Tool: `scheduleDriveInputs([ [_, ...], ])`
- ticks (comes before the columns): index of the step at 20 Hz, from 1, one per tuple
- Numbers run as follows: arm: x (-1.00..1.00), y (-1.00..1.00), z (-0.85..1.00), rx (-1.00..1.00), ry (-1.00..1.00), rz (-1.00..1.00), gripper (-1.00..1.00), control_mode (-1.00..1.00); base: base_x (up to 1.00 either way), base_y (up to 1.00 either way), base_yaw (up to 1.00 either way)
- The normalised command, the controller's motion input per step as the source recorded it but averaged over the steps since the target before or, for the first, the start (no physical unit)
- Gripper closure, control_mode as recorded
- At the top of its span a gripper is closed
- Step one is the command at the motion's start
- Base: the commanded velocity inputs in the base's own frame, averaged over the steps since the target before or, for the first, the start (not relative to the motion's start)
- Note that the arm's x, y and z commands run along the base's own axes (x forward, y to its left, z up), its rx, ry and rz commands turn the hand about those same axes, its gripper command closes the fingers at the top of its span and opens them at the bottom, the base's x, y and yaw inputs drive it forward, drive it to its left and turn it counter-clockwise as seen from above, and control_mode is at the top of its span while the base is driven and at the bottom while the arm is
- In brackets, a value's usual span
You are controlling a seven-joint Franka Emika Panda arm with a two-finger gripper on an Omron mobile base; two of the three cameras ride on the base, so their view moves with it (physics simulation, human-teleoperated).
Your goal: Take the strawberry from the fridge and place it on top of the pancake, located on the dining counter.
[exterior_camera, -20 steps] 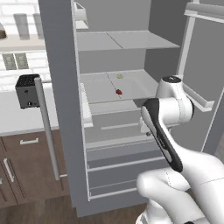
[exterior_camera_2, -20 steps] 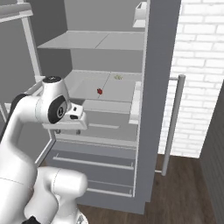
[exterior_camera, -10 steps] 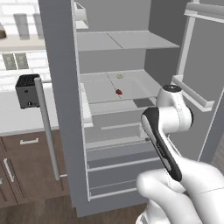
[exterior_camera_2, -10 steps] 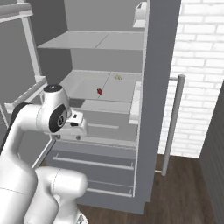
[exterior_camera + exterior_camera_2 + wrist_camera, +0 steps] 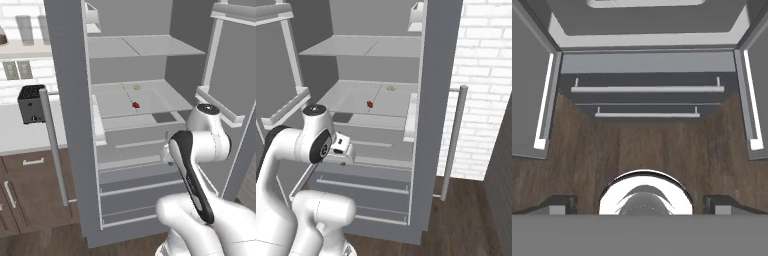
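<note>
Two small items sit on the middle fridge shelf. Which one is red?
The strawberry, the one nearer the shelf's front edge. The other, a small pale speck-like item, lies further back on the same shelf of the fridge.
</note>
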Motion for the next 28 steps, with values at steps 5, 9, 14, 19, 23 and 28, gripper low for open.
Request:
scheduleDriveInputs([
  [5,0.0,0.0,-0.27,-0.04,0.04,0.0,-1.0,-1.0,0.0,0.0,0.0],
  [9,0.0,0.0,0.0,0.0,0.0,0.0,-1.0,-1.0,0.0,0.0,0.0],
  [14,0.0,0.0,0.0,0.0,0.0,0.0,-1.0,-1.0,0.0,0.0,0.0],
  [19,0.0,0.0,0.0,0.0,0.0,0.0,-1.0,-1.0,0.0,0.0,0.0],
  [23,0.0,0.0,0.0,0.0,0.0,0.0,-1.0,1.0,0.07,0.0,0.0],
  [28,0.0,0.0,0.0,0.0,0.0,0.0,-1.0,1.0,0.47,0.02,0.0],
])
